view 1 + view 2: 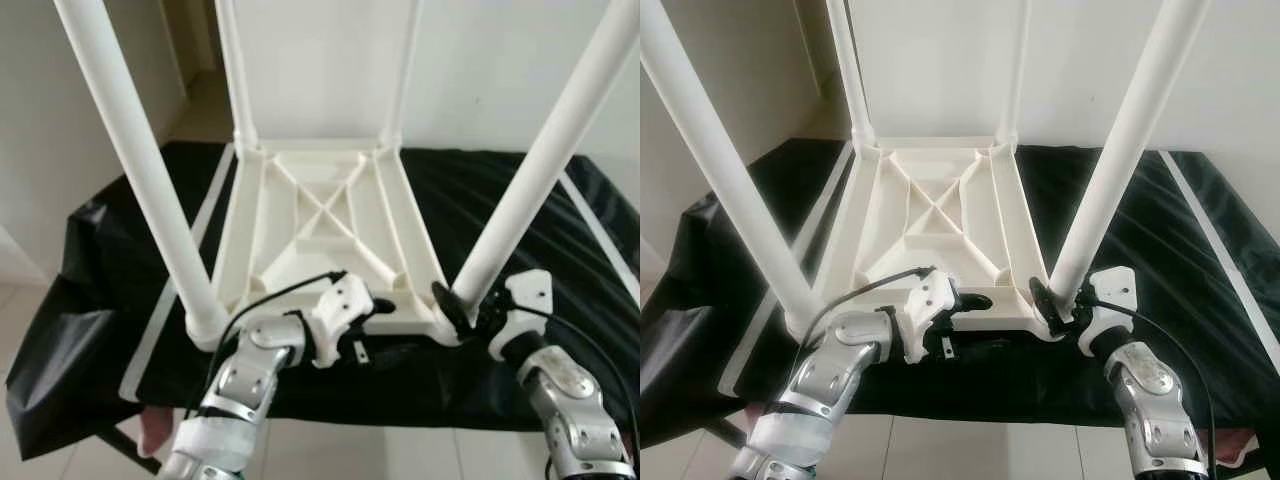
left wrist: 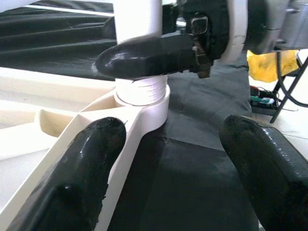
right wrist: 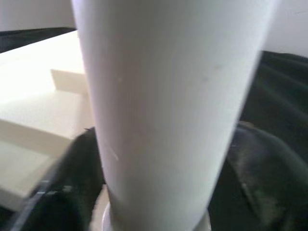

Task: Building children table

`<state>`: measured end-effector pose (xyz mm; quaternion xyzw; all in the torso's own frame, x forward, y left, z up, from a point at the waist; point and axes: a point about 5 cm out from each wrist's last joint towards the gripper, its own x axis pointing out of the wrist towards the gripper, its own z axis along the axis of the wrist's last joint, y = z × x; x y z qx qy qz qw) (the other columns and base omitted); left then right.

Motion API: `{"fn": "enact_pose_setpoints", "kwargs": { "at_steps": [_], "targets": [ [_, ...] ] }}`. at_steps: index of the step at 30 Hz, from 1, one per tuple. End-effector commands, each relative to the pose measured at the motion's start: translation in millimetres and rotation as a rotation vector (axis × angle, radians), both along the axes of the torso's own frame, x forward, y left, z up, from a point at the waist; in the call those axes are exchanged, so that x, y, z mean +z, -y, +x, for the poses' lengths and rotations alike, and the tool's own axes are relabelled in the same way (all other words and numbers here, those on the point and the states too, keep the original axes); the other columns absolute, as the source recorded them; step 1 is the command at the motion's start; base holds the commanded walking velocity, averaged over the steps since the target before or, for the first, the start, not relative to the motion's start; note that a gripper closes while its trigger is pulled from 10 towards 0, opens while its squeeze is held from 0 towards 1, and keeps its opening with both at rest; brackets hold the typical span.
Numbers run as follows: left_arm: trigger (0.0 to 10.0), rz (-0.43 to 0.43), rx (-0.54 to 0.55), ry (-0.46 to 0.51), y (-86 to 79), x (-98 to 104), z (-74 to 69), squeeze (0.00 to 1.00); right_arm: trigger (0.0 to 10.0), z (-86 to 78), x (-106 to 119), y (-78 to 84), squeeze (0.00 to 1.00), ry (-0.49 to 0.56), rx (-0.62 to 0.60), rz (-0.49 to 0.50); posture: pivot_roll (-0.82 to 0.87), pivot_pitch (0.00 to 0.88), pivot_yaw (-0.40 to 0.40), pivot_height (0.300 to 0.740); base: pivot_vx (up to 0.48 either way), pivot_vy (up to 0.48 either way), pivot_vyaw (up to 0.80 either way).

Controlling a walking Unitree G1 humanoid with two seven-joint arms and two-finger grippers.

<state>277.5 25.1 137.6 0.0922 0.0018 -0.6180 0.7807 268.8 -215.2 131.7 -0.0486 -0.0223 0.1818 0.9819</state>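
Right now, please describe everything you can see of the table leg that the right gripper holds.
The near right leg is a plain white round tube, plastic by its look. It stands upright, its threaded end in the corner socket of the upturned white table frame. The right gripper is closed around its base. The left gripper rests open beside it.

table (image 1: 320, 215) upturned – on cloth (image 1: 520, 200)

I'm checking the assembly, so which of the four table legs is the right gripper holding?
The near right leg. The right gripper clamps it just above its socket; the left gripper hangs open beside the frame, and the other three legs stand untouched.
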Motion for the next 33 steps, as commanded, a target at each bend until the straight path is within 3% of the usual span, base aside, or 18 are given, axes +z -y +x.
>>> {"fn": "enact_pose_setpoints", "kwargs": {
  "at_steps": [1, 2, 4, 13, 14, 16, 17, 19, 22, 28, 31, 33],
  "targets": [
    [10.0, 0.009, 0.085, 0.011, -0.2, -2, 5.5, 0.0, 4.8, 3.0, 0, 1.3, 0.0, -0.005, 0.032, -0.005, -0.07, 0.0, 0.023, 0.74, 0.0, 0.0, 0.0],
    [10.0, 0.009, 0.085, 0.011, -0.2, -2, 5.5, 0.0, 4.8, 3.0, 0, 1.3, 0.0, -0.005, 0.032, -0.005, -0.07, 0.0, 0.023, 0.74, 0.0, 0.0, 0.0],
    [10.0, 0.011, 0.089, 0.021, 1.3, -2, 6.2, 0.0, 0.0, 4.6, -4, 2.5, 0.0, -0.022, 0.059, -0.035, -0.07, 0.0, 0.023, 0.74, 0.0, 0.0, 0.0],
    [10.0, 0.024, 0.103, 0.031, 1.3, -4, 3.1, 0.0, 0.0, 4.9, -9, 5.6, 0.0, -0.035, 0.081, -0.03, -0.05, 0.0, 0.012, 0.74, 0.0, 0.0, 0.0],
    [10.0, 0.027, 0.11, 0.024, 0.9, -6, 2.6, 0.0, 2.5, 3.9, -10, 5.0, 0.0, -0.041, 0.068, -0.026, -0.05, 0.0, 0.009, 0.74, 0.0, 0.0, 0.0],
    [10.0, 0.028, 0.114, 0.018, 0.7, -6, 2.4, 0.0, 2.5, 3.3, -10, 4.5, 0.0, -0.044, 0.058, -0.023, -0.05, 0.0, 0.009, 0.74, 0.0, 0.0, 0.0],
    [10.0, 0.032, 0.125, 0.015, 1.2, -7, 2.4, 0.0, 10.0, 2.9, -11, 3.2, 0.0, -0.049, 0.05, -0.007, -0.05, 0.0, 0.008, 0.74, 0.0, 0.0, 0.0],
    [10.0, 0.049, 0.154, 0.022, 2.6, -9, 3.4, 0.0, 10.0, 3.2, -6, -1.0, 0.0, -0.016, -0.044, 0.051, -0.05, 0.0, 0.005, 0.74, 0.0, 0.0, 0.0],
    [10.0, 0.057, 0.165, 0.038, 2.8, -8, 4.2, 0.0, 10.0, 2.7, -4, -5.3, 0.0, -0.01, -0.09, 0.087, -0.05, 0.0, 0.009, 0.74, 0.0, 0.0, 0.0],
    [10.0, 0.045, 0.165, 0.019, 3.4, -9, 5.1, 0.0, 10.0, 2.9, -8, -12.7, 0.0, -0.024, -0.235, 0.066, -0.05, 0.0, 0.005, 0.74, 0.0, 0.0, 0.0],
    [10.0, 0.063, 0.177, 0.042, 2.4, -11, 6.4, 0.0, 10.0, 2.8, -17, -10.0, 0.0, -0.062, -0.431, 0.124, -0.04, 0.0, -0.005, 0.74, 0.0, 0.0, 0.0],
    [10.0, 0.069, 0.182, 0.049, 1.5, -12, 6.4, 0.0, 10.0, 1.5, -19, -11.6, 0.0, -0.072, -0.469, 0.131, -0.04, 0.0, -0.01, 0.74, 0.0, 0.0, 0.0]
  ]
}}
